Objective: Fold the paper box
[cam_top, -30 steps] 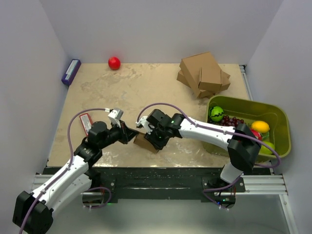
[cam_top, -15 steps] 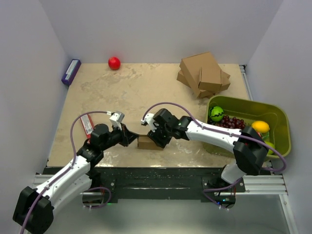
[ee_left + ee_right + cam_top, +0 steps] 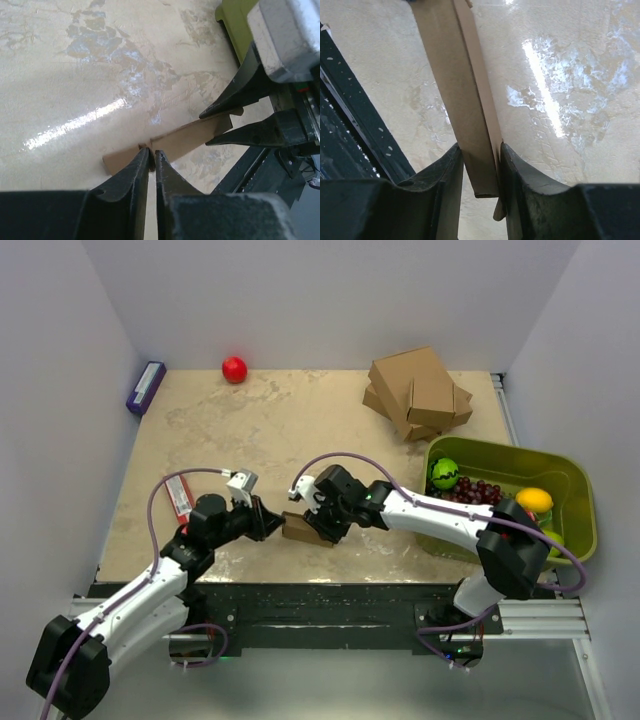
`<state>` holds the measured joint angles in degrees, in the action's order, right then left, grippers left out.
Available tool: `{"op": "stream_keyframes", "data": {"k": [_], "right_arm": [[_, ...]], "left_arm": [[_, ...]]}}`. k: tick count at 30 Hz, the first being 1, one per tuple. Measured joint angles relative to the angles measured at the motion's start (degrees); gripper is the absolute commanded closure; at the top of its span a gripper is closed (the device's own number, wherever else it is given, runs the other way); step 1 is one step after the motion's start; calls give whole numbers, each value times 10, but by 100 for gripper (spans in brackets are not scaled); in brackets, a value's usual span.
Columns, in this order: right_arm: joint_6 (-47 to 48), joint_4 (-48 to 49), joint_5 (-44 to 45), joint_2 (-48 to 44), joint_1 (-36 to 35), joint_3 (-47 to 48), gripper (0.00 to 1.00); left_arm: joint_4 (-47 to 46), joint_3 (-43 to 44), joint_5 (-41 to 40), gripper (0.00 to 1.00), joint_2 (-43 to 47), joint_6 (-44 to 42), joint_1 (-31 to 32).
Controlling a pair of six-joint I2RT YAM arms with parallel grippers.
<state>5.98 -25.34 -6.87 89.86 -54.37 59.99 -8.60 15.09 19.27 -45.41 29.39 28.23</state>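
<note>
The paper box [image 3: 299, 529] is a small, partly folded brown cardboard piece held just above the table near its front edge, between my two grippers. My left gripper [image 3: 270, 525] is just opening at its left edge; in the left wrist view [image 3: 151, 156] its tips are at a thin flap of the box [image 3: 185, 142]. My right gripper [image 3: 318, 527] is shut on the box's right end; in the right wrist view [image 3: 481, 165] the folded strip of the box [image 3: 457, 85] passes between its fingers [image 3: 515, 165].
A stack of bigger brown cardboard boxes [image 3: 418, 392] sits at the back right. A green bin [image 3: 580, 502] with fruit stands at the right. A red ball [image 3: 234, 369] and a purple box [image 3: 146, 386] lie at the back left, a red-white packet [image 3: 176, 493] at the left.
The box has turned a little between the grippers. Both arms shifted slightly with it. The right gripper keeps its hold; the left is starting to open.
</note>
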Motion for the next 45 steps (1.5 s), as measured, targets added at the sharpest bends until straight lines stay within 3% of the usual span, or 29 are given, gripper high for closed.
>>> {"op": "stream_keyframes", "data": {"k": [7,11,18,27,45], "right_arm": [[0,7,17,6,1,2,85],[0,-2,18,7,1,7,87],[1,-28,5,-1,1,9,88],[2,-63,-32,-54,1,9,88],[5,-72,-48,-63,1,9,90]], "left_arm": [[76,32,-14,41,-1,-5,7],[168,123,-38,38,-23,-37,7],[239,257,-27,45,-87,-156,7],[252,240,66,55,-105,-236,5],[228,225,95,73,-121,-245,-1]]}}
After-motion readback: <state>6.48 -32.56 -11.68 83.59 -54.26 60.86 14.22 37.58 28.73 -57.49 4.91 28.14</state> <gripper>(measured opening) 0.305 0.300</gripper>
